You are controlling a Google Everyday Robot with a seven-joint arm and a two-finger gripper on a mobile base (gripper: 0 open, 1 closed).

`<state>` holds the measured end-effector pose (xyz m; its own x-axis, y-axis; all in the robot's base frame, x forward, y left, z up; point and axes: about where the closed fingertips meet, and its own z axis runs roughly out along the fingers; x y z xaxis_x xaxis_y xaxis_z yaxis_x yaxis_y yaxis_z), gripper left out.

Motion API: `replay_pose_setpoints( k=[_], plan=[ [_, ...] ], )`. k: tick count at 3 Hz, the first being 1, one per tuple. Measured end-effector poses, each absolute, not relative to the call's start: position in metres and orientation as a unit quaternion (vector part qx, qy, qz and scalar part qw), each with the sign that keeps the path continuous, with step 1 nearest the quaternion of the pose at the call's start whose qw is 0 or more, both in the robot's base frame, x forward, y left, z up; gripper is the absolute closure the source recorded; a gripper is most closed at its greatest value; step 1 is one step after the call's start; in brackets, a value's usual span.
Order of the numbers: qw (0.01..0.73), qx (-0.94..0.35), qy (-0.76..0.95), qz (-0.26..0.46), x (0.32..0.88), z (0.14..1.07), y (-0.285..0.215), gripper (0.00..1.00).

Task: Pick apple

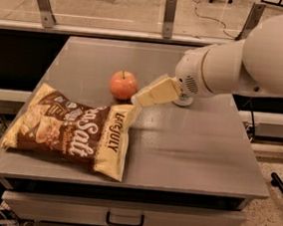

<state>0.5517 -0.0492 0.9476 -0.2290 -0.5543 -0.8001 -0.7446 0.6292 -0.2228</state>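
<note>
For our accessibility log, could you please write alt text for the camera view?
A robot arm reaches over a grey table, its gripper close beside a red-orange apple, not holding it. A large chip bag lies flat at the table's front left.
</note>
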Motion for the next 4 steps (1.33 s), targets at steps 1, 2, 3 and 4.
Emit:
replay_pose_setpoints(
  k=[1,2,3,4],
  plan=[
    [0.471,-0.416,0.772,0.097,0.558,0.958,-0.039,0.0],
    [0.476,-0.428,0.762,0.095,0.567,0.968,-0.017,0.0],
    [0.472,-0.442,0.755,0.106,0.584,0.964,0.009,0.0],
    [0.47,-0.438,0.757,0.122,0.603,0.947,0.015,0.0]
  ],
)
